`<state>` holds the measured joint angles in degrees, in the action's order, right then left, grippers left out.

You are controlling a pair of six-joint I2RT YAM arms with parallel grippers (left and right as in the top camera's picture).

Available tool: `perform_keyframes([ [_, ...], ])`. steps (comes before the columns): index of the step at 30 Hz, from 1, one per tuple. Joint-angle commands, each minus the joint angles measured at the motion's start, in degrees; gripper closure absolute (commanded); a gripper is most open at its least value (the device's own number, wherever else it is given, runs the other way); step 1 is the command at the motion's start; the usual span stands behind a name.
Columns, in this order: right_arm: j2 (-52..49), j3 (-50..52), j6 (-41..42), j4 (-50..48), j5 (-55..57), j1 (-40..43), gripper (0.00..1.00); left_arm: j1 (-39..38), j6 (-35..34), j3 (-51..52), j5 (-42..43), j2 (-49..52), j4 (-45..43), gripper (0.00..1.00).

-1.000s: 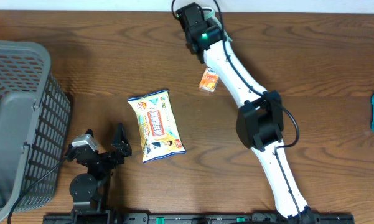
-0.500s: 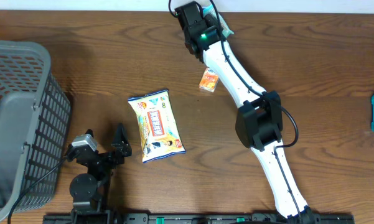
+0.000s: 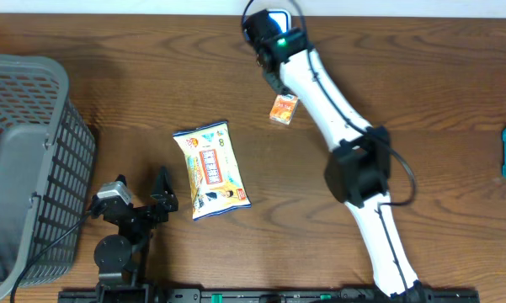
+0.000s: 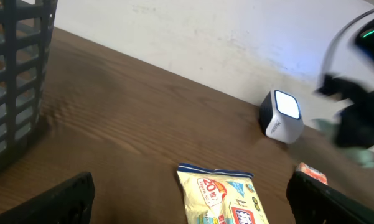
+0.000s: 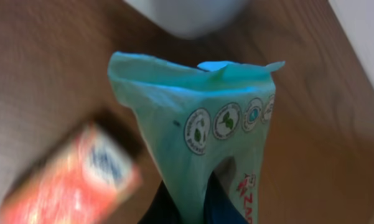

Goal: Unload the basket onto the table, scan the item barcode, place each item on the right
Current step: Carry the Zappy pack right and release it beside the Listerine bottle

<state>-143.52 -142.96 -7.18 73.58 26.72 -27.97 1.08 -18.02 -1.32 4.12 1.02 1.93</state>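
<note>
Brown wood table (image 3: pixel 455 101) meets a white wall (image 4: pixel 174 31) at 12 o'clock. Your right gripper (image 5: pixel 185 200) pinches the teal packet (image 5: pixel 199 130) there, near the scanner (image 4: pixel 281 116); your left gripper (image 3: pixel 141 188) gapes wide at 7 o'clock.

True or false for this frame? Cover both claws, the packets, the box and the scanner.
1. The right claw is shut on the teal packet. True.
2. The left claw grips the yellow packet. False: it is open and empty, beside that packet.
3. The orange box lies in the basket. False: it lies on the table by the right arm.
4. The scanner stands near the back wall. True.
</note>
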Motion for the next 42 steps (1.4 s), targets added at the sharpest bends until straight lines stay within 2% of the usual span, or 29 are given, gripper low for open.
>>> perform_keyframes([
  [1,13.38,-1.60,13.46,6.36,-2.89,3.50,0.99,0.20,0.13,1.09,0.55,-0.31,1.66,0.03],
  [5,19.82,-1.60,17.90,15.50,-3.45,9.07,0.99,0.20,0.13,1.09,0.55,-0.31,1.66,0.03],
  [8,22.80,-1.60,20.70,21.24,-2.67,17.11,0.99,0.20,0.13,1.09,0.55,-0.31,1.66,0.03],
  [13,21.64,-0.46,24.52,22.36,-3.15,29.20,0.99,0.20,0.13,1.09,0.55,-0.31,1.66,0.03],
  [19,19.19,9.14,24.52,15.93,-3.10,38.53,0.99,0.20,0.13,1.09,0.55,-0.31,1.66,0.03],
  [24,18.97,24.59,24.33,1.53,-2.34,44.76,0.99,0.20,0.13,1.09,0.55,-0.31,1.66,0.03],
  [28,18.97,33.88,24.30,-6.38,-1.62,49.44,0.99,0.20,0.13,1.09,0.55,-0.31,1.66,0.03],
  [35,19.12,34.05,23.63,-9.53,-1.57,54.45,0.99,0.20,0.13,1.09,0.55,-0.31,1.66,0.03],
  [36,19.15,32.98,23.63,-8.44,-2.43,54.69,0.95,0.20,0.13,1.09,0.55,-0.31,1.66,0.03],
  [37,19.15,31.82,23.63,-7.28,-3.67,54.77,0.73,0.20,0.13,1.09,0.55,-0.31,1.66,0.03],
  [38,19.15,30.23,23.63,-5.66,-5.44,54.69,0.55,0.20,0.13,1.09,0.55,-0.31,1.66,0.03],
  [39,19.15,28.79,23.61,-4.26,-6.69,54.47,0.16,0.20,0.13,1.09,0.55,-0.31,1.66,0.03],
  [40,19.17,26.84,23.61,-2.32,-8.00,54.10,0.01,0.20,0.13,1.09,0.55,-0.31,1.66,0.03],
  [42,19.26,22.32,23.67,2.75,-8.94,52.98,0.01,0.20,0.13,1.09,0.55,-0.31,1.66,0.03],
])
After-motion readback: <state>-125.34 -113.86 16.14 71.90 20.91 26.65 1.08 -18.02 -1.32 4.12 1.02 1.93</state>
